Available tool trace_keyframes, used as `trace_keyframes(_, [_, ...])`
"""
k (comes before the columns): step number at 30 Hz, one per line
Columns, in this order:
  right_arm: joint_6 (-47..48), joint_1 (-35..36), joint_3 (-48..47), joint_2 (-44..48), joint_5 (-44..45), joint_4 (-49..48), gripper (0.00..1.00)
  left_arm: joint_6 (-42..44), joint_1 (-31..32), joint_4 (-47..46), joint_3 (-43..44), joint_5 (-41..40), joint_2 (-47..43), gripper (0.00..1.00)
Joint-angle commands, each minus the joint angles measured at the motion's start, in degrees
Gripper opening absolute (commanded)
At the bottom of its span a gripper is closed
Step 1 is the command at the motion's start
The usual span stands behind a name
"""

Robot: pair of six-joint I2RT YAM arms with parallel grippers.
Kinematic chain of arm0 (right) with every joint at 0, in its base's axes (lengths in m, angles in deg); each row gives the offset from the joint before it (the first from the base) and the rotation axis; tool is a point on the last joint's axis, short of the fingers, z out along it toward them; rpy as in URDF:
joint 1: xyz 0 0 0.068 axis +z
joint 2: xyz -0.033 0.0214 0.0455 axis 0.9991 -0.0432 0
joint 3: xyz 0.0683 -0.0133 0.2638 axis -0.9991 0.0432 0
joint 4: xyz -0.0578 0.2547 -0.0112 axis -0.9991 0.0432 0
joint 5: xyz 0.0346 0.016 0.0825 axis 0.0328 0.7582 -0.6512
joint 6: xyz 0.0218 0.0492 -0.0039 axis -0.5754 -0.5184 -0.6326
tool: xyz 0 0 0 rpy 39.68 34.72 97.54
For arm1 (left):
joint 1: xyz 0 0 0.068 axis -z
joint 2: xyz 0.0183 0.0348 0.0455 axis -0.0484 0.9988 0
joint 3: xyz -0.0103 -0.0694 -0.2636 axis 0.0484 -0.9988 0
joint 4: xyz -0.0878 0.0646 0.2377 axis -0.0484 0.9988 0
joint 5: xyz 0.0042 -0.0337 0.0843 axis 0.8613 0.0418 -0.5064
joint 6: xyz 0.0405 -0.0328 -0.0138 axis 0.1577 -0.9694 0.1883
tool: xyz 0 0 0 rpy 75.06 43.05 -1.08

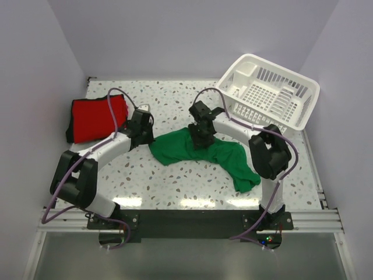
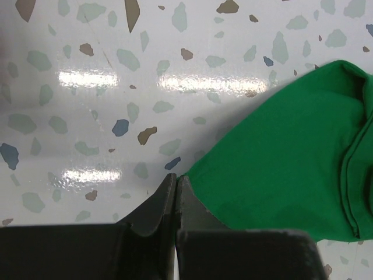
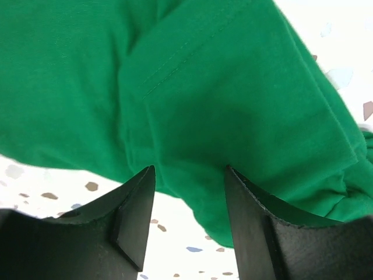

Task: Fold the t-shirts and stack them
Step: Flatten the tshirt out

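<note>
By far-left corner, red shirt (image 1: pixel 96 118) folded; green shirt (image 1: pixel 175 150) yet to fold, stack; left claw (image 2: pixel 175 181) pressed together, right claw (image 3: pixel 190 172) spread.

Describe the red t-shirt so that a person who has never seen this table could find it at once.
Start from the speckled table and go to its far left corner, beside the left wall. There lies the red t-shirt, a compact, roughly square bundle. Unlike the green t-shirt, spread crumpled in the middle, it is red and tidy.
</note>
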Motion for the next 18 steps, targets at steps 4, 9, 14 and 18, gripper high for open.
trace_keyframes(4, [2.6, 0.3, -0.8, -2.0, 4.7, 1.0, 0.38, -1.3, -0.4, 2.4, -0.1, -2.7, -5.7, 0.0])
trace_keyframes(9, [3.7, -0.3, -0.6, -2.1, 3.1, 1.6, 0.13, -3.4, -0.4, 4.4, 1.5, -2.8, -10.5, 0.0])
trace_keyframes(14, [4.0, -1.0, 1.2, 4.4, 2.3, 3.5, 0.0, -6.5, -0.4, 5.1, 2.2, -2.4, -15.9, 0.0])
trace_keyframes(18, [3.7, -1.2, 1.3, 11.7, 2.8, 6.8, 0.0, -7.1, -0.4, 6.7, 2.2, -3.1, -20.1, 0.0])
